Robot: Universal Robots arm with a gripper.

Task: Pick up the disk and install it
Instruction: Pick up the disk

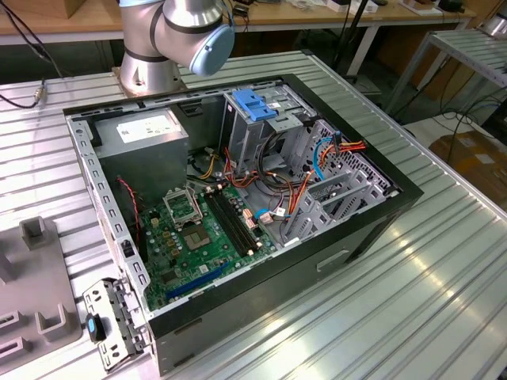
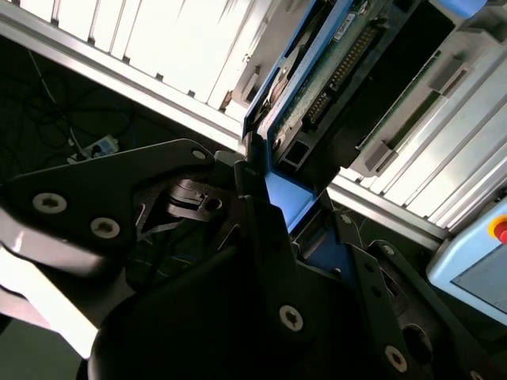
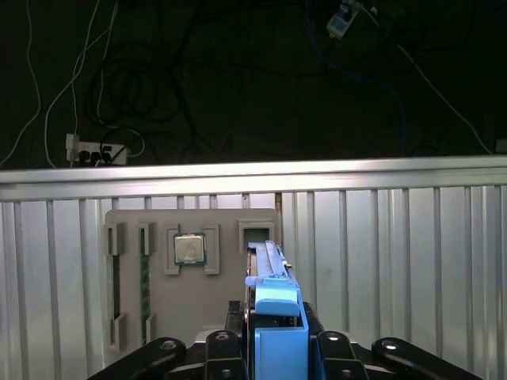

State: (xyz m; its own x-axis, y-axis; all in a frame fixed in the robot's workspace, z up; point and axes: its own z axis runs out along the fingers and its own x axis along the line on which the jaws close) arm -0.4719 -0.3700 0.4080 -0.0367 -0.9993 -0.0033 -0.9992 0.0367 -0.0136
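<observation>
The disk (image 3: 268,273) stands on edge between my gripper's (image 3: 274,348) black fingers (image 3: 225,347), its blue side rail facing the first wrist camera. In the second wrist view the disk (image 2: 337,67) shows its green circuit board and blue rail, with the gripper (image 2: 265,194) at its near end. The disk's far end lies by a slot of a grey holder plate (image 3: 158,301). I cannot tell whether the disk still touches the plate.
An open computer case (image 1: 372,229) lies on the ribbed metal table (image 1: 444,301), with a motherboard (image 1: 198,229), a grey power-supply box (image 1: 146,134) and a metal cage with a blue top (image 1: 257,107). The holder plate (image 1: 32,285) sits at the exterior view's left. The arm's base (image 1: 150,63) stands behind the case.
</observation>
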